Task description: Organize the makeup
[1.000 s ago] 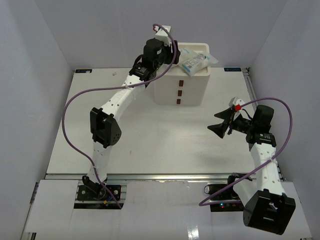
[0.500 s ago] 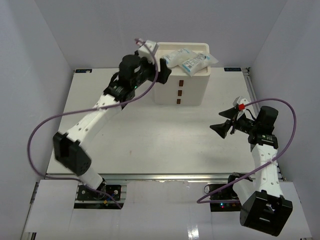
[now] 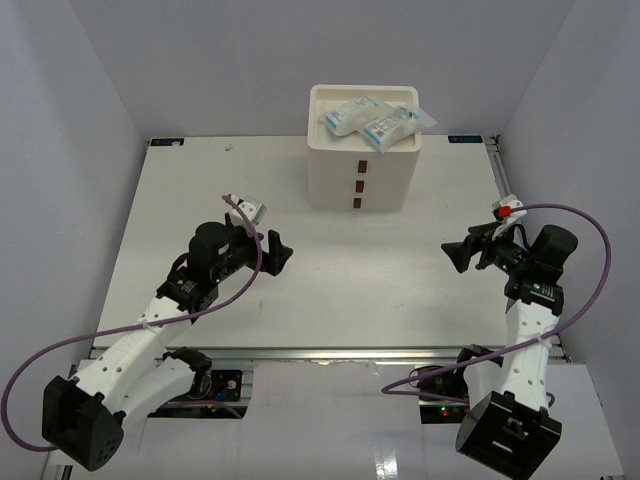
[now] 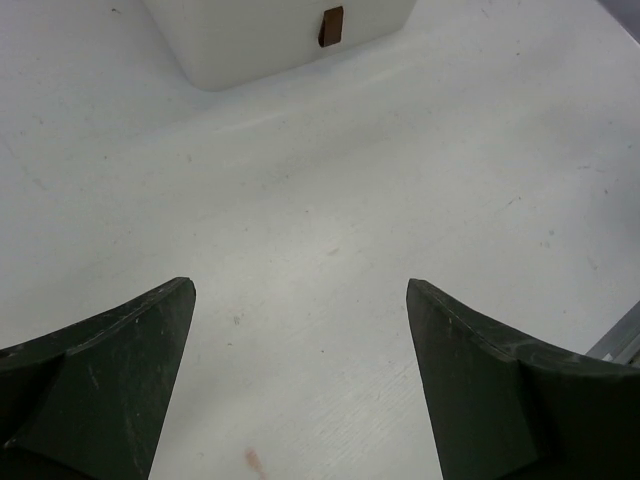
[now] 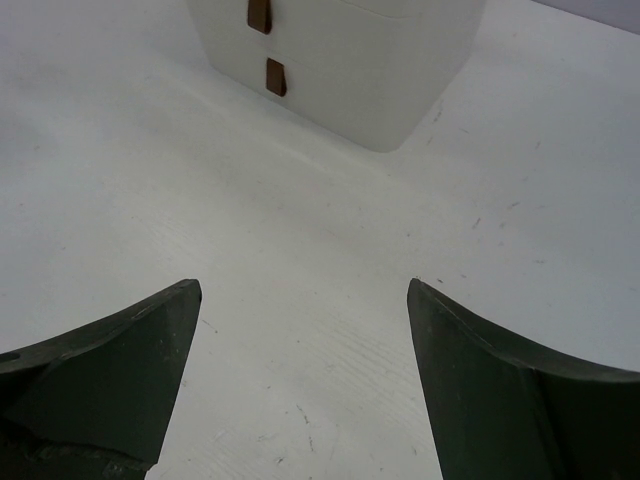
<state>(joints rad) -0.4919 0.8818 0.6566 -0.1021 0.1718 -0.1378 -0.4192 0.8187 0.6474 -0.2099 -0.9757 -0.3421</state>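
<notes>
Up on the white three-drawer box (image 3: 360, 172), clear white-blue packets (image 3: 375, 118) overhang the rim, so a nudge could spill them; left end effector (image 3: 282, 250) and right end effector (image 3: 455, 257) gape wide, empty.

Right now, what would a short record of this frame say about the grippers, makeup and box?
left gripper: open, empty, over the table
right gripper: open, empty
clear packets: lying on top of the white drawer box
brown handles: three, in a column on the box front
other makeup: none in view
</notes>
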